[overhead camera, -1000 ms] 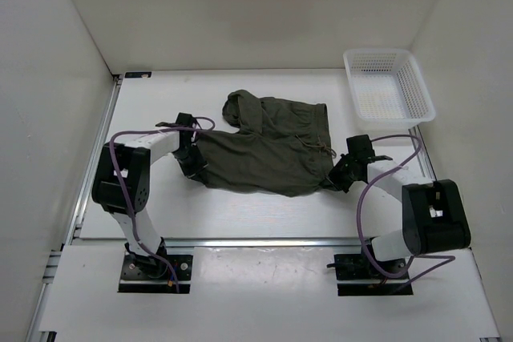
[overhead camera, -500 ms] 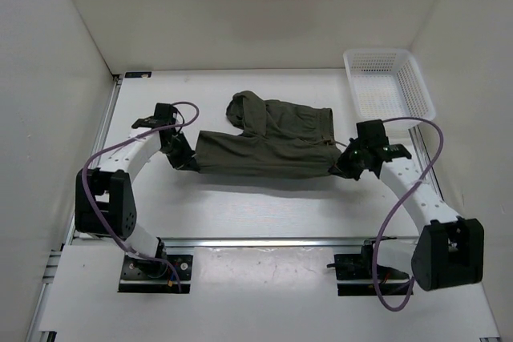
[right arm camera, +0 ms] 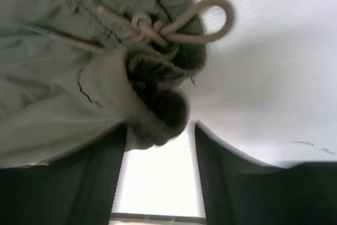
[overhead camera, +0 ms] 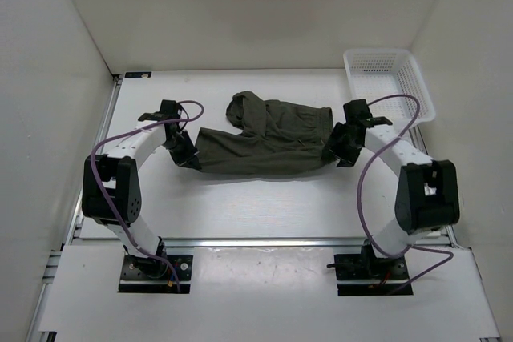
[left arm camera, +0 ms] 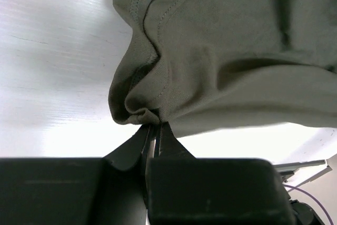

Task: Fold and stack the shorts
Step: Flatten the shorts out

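The dark olive shorts (overhead camera: 264,138) lie folded across the middle of the table, with a bunched leg at the back left. My left gripper (overhead camera: 186,158) is shut on the shorts' left corner; the left wrist view shows the fabric (left arm camera: 226,51) pinched at the left gripper's tips (left arm camera: 154,127). At the shorts' right end, my right gripper (overhead camera: 333,152) stands open. In the right wrist view its jaws are wide apart around the right gripper's gap (right arm camera: 160,130), and the rolled waist corner (right arm camera: 152,104) with the knotted tan drawstring (right arm camera: 158,30) rests loose just beyond them.
A white mesh basket (overhead camera: 389,86) stands at the back right corner, close behind the right arm. White walls enclose the table on three sides. A metal rail (overhead camera: 256,242) runs along the near edge by the arm bases.
Both arms carried the shorts' near edge toward the back, lifting it off the table. The right gripper then opened and let go of the waist corner. The left gripper kept its hold.
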You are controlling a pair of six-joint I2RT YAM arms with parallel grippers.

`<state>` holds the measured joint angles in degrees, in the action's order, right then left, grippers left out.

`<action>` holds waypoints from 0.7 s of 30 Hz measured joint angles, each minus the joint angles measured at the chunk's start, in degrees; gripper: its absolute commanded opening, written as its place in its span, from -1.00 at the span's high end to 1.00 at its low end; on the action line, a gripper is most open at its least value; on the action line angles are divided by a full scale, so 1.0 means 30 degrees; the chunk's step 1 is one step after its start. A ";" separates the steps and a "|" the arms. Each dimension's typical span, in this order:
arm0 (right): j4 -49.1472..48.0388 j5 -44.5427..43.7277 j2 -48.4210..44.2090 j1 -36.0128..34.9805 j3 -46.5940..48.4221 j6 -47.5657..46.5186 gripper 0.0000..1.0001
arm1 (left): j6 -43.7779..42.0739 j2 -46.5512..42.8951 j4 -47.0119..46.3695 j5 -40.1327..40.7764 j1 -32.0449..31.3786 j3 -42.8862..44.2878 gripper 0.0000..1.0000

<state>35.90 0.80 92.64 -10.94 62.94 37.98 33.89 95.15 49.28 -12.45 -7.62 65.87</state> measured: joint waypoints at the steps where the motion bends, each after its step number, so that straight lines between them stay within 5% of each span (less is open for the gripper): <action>1: -0.0109 -0.0102 -0.0736 0.0000 -0.0452 -0.0146 -0.43 | -0.0015 0.0000 0.0007 0.0022 0.0000 0.0000 0.79; 6: -0.0335 -0.0357 -0.3497 0.0000 -0.1982 -0.0408 -0.40 | -0.0080 0.0000 0.0015 0.0168 -0.0036 0.0007 0.79; 10: -0.0874 -0.0350 -0.2892 0.0000 -0.2011 -0.0590 -0.24 | -0.0087 0.0000 0.0015 0.0284 -0.0146 0.0007 0.79; 21: -0.1617 0.0342 -0.3096 0.0000 -0.4852 -0.0721 -0.21 | -0.0146 0.0000 0.0015 0.0372 -0.0291 0.0015 0.79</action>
<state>31.05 1.83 83.35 -10.94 48.38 35.81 33.45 95.15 49.32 -11.33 -8.49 65.91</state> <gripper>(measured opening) 0.609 0.126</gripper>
